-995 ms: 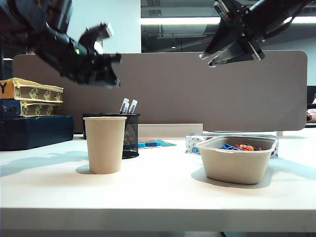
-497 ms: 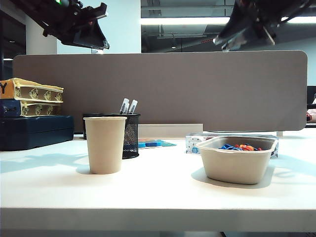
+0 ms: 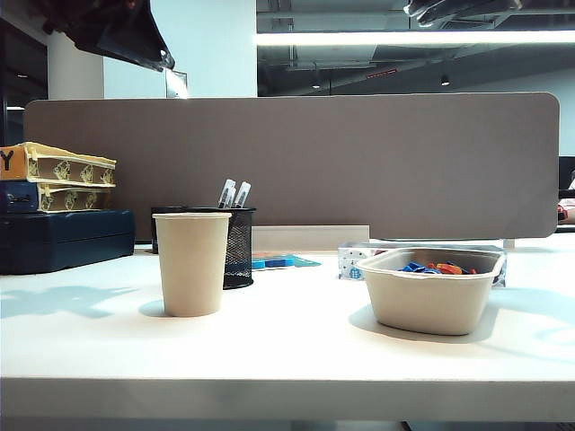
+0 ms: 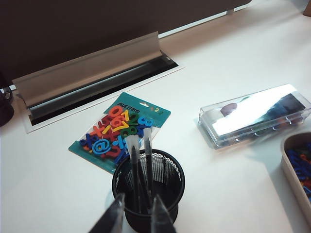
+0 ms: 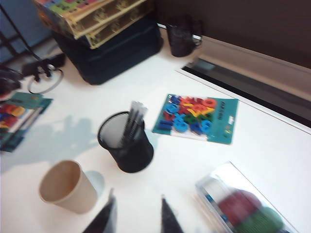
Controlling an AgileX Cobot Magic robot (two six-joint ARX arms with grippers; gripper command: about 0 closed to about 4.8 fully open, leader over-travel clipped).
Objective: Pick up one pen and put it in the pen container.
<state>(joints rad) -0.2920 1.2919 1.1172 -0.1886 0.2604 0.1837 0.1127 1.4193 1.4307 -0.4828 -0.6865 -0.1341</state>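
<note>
The pen container [image 3: 238, 248], a black wire-mesh cup, stands on the white table just behind the paper cup. Dark pens [image 3: 232, 193] with pale ends stand upright inside it. The left wrist view looks down into the container [image 4: 148, 190] and on its pens [image 4: 138, 162]. My left gripper [image 4: 137, 208] hangs high above the cup's near rim, open and empty. In the right wrist view the container [image 5: 125, 141] and pens [image 5: 133, 115] lie well ahead of my right gripper [image 5: 137, 200], which is open, empty and high over bare table. Only dark arm parts [image 3: 117, 31] show at the exterior view's top.
A beige paper cup [image 3: 191, 262] stands in front of the container. A beige pulp bowl [image 3: 434, 289] with coloured pieces sits to the right. Behind lie a pack of coloured letters [image 4: 119, 128], a clear plastic case [image 4: 255, 114], a cable slot [image 4: 97, 80] and stacked boxes [image 3: 58, 211].
Both arms have risen toward the top of the exterior view, the left one up and to the left. Only their lowest parts remain in frame. Nothing on the table has moved.
</note>
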